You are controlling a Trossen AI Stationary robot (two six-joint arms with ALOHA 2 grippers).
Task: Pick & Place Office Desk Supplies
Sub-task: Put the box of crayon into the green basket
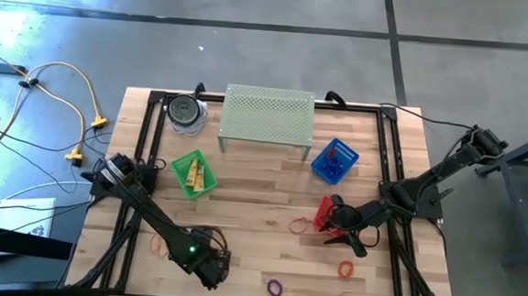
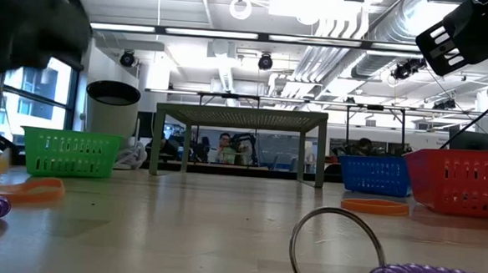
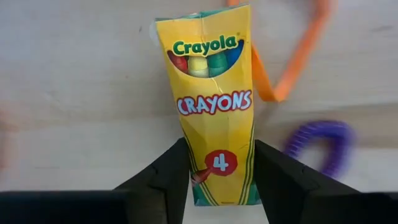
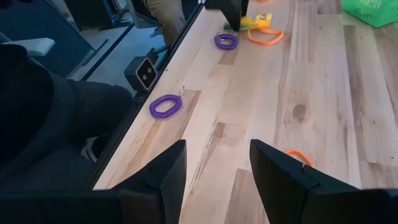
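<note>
The left gripper [image 3: 217, 180] sits low at the worktop's [image 1: 261, 203] near edge, its jaws gripping a yellow crayon box [image 3: 214, 106] just above the wood (an orange band [image 3: 292, 62] and purple coil [image 3: 323, 143] lie just beside). The right gripper [image 4: 214, 171] hovers by the red basket [image 1: 326, 211], jaws apart, empty.

A yellow four-crayon box [image 3: 214, 106] is held in the left gripper just above the wood near the table's front edge, an orange band [image 3: 292, 59] and a purple coil [image 3: 323, 143] just beside it. Another purple coil [image 1: 276, 286] lies farther along; orange [image 1: 297, 225] and red [image 1: 345, 269] bands lie apart.
</note>
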